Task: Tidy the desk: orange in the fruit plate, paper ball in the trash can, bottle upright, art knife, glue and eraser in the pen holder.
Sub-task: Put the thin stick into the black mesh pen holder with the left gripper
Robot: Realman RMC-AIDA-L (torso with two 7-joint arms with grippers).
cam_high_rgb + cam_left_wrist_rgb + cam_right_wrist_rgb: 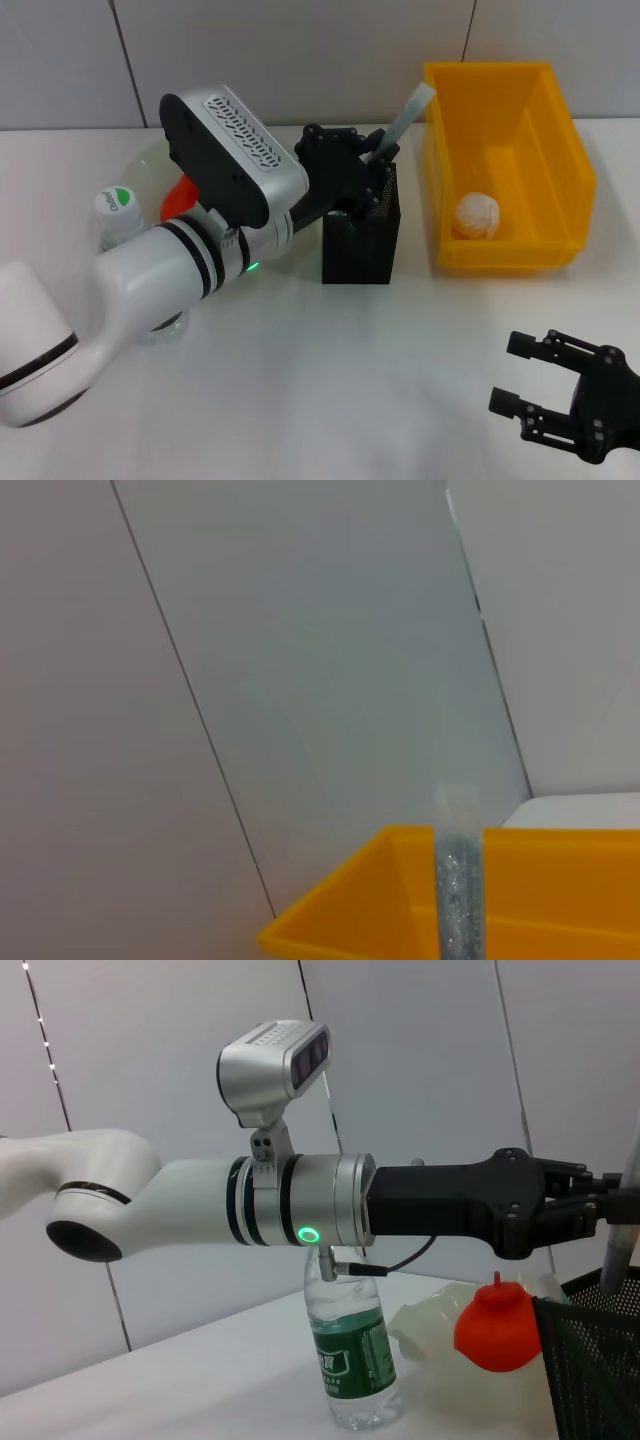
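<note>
Looking through the head view, I see my left gripper (378, 160) clenched on the glue stick (405, 118) above the pen holder (360, 240), my right gripper (527, 378) released near the table's front edge. Left wrist view shows the stick before the trash can (400, 900); right wrist view shows the bottle (350, 1345) upright.

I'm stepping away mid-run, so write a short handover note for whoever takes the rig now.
Left end effector: over the pen holder, shut on the glue stick, which is tilted and partly inside.
Right end effector: open, parked low at the near right.
Done: paper ball in the yellow bin; bottle upright; orange on the plate.
Left: release the glue stick. Knife and eraser not visible.
</note>
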